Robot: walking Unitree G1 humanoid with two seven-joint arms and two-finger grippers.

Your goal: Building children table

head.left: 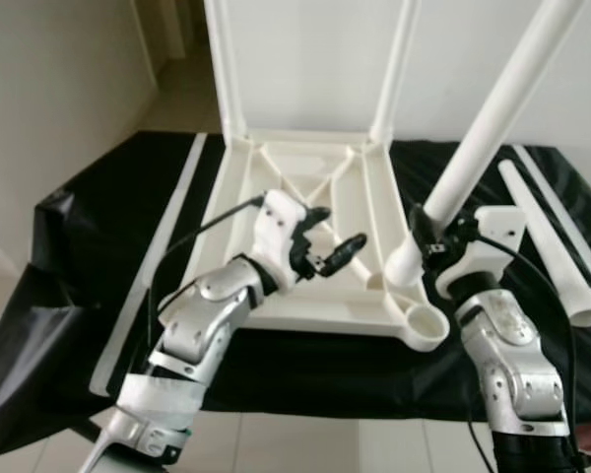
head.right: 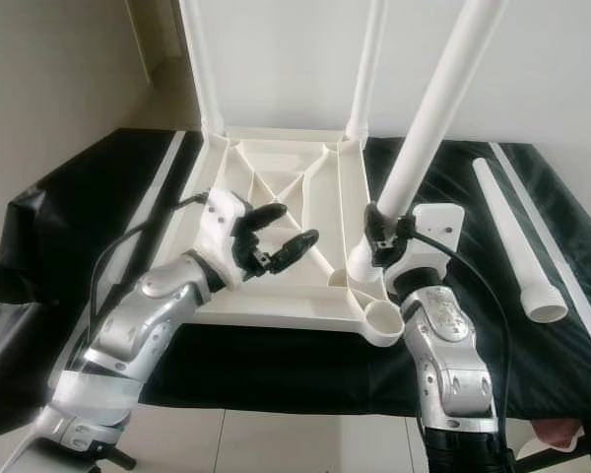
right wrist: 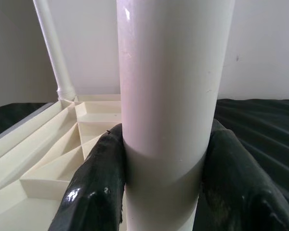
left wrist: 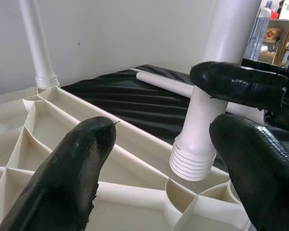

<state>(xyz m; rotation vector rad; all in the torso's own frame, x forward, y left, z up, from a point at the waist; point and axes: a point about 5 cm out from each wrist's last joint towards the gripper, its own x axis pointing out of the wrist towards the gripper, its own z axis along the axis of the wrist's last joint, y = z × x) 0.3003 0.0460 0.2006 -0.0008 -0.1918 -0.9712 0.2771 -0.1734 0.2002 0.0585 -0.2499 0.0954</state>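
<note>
White plastic tabletop [head.left: 305, 232] lies upside down on a black sheet [head.left: 108, 227], ribbed underside up, w/ two legs [head.right: 366, 69] already standing in the far corner sockets. I see my right gripper [head.left: 426, 239] clenched on a third leg [head.left: 492, 118], fingers either side of the tube near its lower end. Leg is tilted, top leaning right, threaded end hovering just above the tabletop's right rim, not seated. Near-right socket [head.left: 424, 323] sits open just below it. Left gripper [head.left: 325, 241] hangs over the tabletop centre, fingers spread, holding nothing. A fourth leg [head.left: 552, 246] lies flat on the sheet at far right.
</note>
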